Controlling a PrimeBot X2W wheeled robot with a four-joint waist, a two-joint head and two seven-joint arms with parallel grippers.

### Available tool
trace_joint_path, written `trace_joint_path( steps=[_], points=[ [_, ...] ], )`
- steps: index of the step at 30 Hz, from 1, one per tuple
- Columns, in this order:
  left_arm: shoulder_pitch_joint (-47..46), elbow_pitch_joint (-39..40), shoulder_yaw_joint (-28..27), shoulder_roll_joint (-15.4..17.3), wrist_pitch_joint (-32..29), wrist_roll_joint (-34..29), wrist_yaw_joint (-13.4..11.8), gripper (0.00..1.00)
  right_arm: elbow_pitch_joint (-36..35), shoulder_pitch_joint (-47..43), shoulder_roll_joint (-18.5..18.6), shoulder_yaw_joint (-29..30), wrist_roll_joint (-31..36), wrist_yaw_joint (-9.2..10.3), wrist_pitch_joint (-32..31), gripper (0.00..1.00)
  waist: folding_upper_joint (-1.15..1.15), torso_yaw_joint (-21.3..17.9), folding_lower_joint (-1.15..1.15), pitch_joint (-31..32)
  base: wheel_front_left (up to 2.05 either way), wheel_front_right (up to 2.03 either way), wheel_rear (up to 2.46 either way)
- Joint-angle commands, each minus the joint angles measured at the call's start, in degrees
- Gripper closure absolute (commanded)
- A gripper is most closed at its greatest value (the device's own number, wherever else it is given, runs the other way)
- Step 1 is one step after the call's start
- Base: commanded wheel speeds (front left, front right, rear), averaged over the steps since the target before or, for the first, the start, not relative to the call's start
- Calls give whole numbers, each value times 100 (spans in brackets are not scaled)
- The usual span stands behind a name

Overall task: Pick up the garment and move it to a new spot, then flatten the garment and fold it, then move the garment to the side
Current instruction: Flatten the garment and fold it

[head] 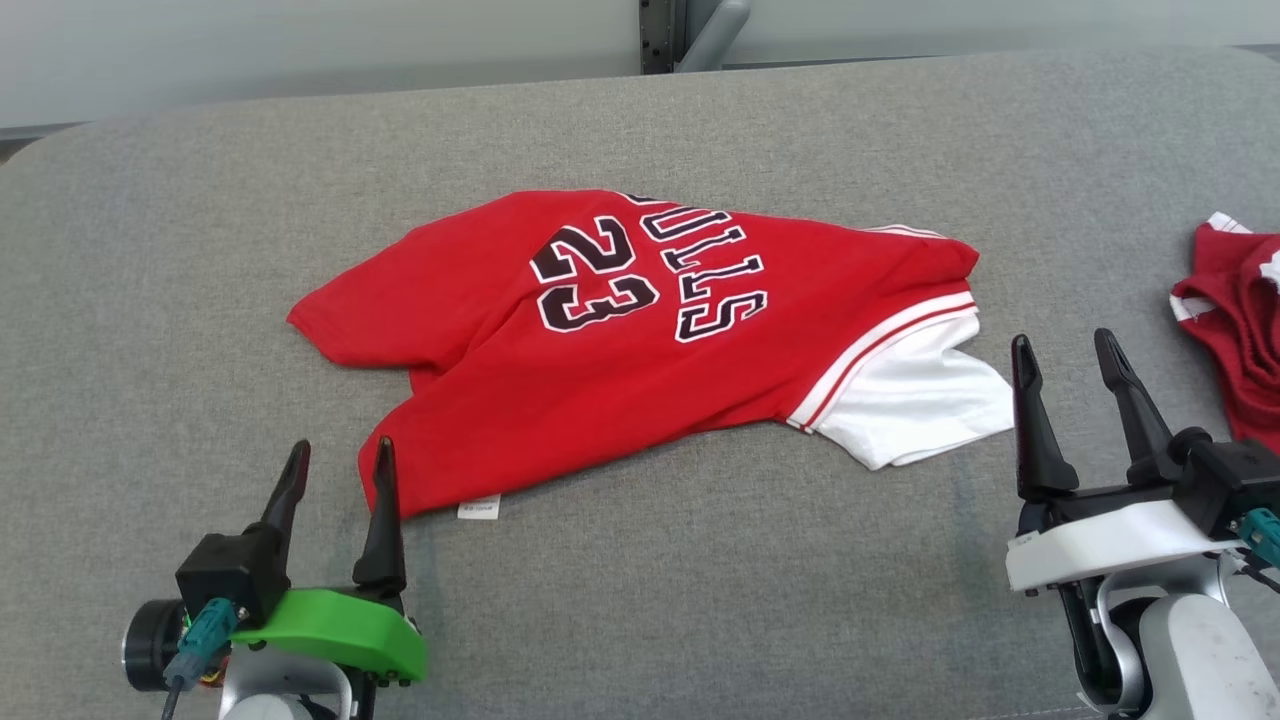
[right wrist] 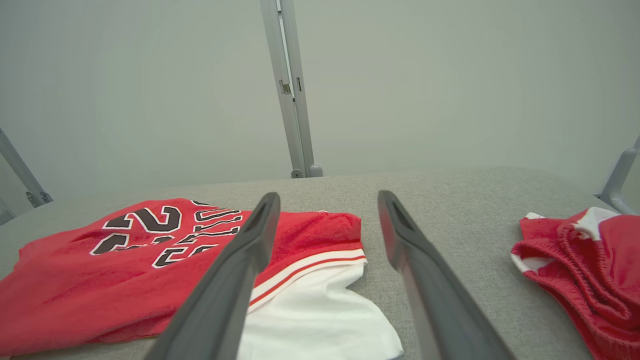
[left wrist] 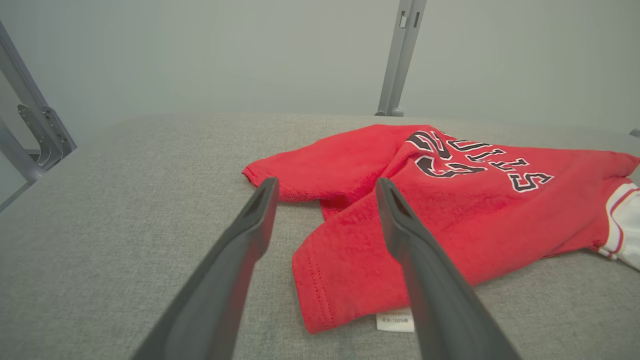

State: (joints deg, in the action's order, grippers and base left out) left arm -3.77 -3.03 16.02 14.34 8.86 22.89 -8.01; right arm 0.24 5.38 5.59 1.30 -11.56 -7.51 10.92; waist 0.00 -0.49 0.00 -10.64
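Observation:
A red jersey (head: 620,350) with "BULLS 23" in black lettering and a white sleeve (head: 915,400) lies crumpled on the grey surface; it also appears as the jersey (left wrist: 450,200) in the left wrist view and the jersey (right wrist: 100,270) in the right wrist view. My left gripper (head: 335,465) stands open at the jersey's near left corner, its right finger by the hem with the white label (head: 478,508). At the right, my right gripper (head: 1065,355) is open beside the white sleeve, holding nothing.
A second red and white garment (head: 1240,320) lies bunched at the right edge, seen too as the bunched garment (right wrist: 585,270). The grey padded surface (head: 700,600) stretches wide around both. A grey metal post (head: 690,30) rises behind the far edge.

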Motion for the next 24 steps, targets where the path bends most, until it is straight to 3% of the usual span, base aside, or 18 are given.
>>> trace_joint_path(
  steps=[1, 8, 15, 16, 17, 18, 19, 20, 24],
  points=[
    [-84, -133, 0, -69, -22, 178, 75, 0, 22, 44, 2, -9, -59, 5, 6, 0, 0, -5, 0, -76, 0, 0, 0],
    [-215, -1250, -25, -258, -156, 716, 474, 0, 156, 100, -25, -75, -134, 5, 87, 0, 0, -68, 0, -226, 0, 0, 0],
    [-457, -1971, -44, -362, -12, 930, 710, 0, 218, 162, 7, -37, -169, 5, 133, 0, 0, -94, 0, -318, 0, 0, 0],
    [-493, -2053, -43, -369, 9, 940, 751, 16, 226, 159, 5, -17, -169, 5, 129, 0, 0, -93, 0, -325, 0, 0, 0],
    [-528, -2117, -29, -378, 29, 965, 788, 42, 239, 156, 5, 11, -169, 5, 125, 0, 0, -92, 0, -330, 0, 0, 0],
    [-560, -2172, -19, -383, 48, 985, 829, 61, 254, 150, 7, 43, -170, 5, 122, 0, 0, -89, 0, -331, 0, 0, 0],
    [-593, -2230, 0, -385, 71, 979, 873, 91, 274, 141, 11, 85, -175, 5, 113, 0, 0, -86, 0, -335, 0, 0, 0],
    [-622, -2277, 24, -386, 85, 975, 915, 100, 308, 128, 17, 133, -183, 5, 95, 0, 0, -81, 0, -339, 0, 0, 0],
    [-730, -2451, 95, -384, 156, 922, 993, 100, 537, 74, 62, 318, -184, 5, 53, 0, 0, -66, 0, -339, 0, 0, 0]
  ],
)
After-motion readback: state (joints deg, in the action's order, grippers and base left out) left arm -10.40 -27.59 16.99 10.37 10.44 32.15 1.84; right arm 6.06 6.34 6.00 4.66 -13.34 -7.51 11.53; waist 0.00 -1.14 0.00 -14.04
